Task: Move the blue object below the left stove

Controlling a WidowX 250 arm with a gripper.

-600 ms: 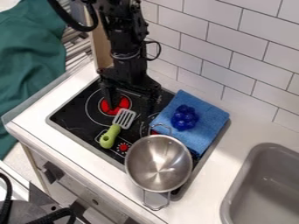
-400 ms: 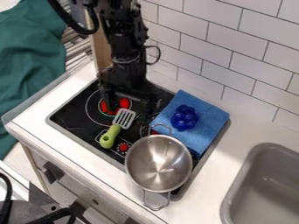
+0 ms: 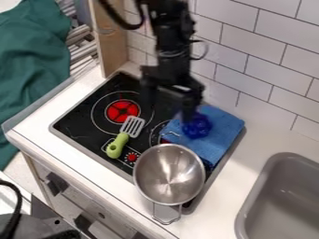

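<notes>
Serving as white counter (image 3: 268,144), framing black stovetop (image 3: 79,125) and grey sink (image 3: 254,200). Bearing green-handled spatula (image 3: 127,135) and steel pot (image 3: 168,175) on stovetop. Carrying blue cloth (image 3: 219,133) across stovetop and onto counter, apparently touching pot.

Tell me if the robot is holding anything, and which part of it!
Nothing is held: the tool is open, and the dark blue thing sits on the blue cloth.

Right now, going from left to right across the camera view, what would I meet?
Green cloth → spatula with a green handle → blue object → gray sink.
</notes>
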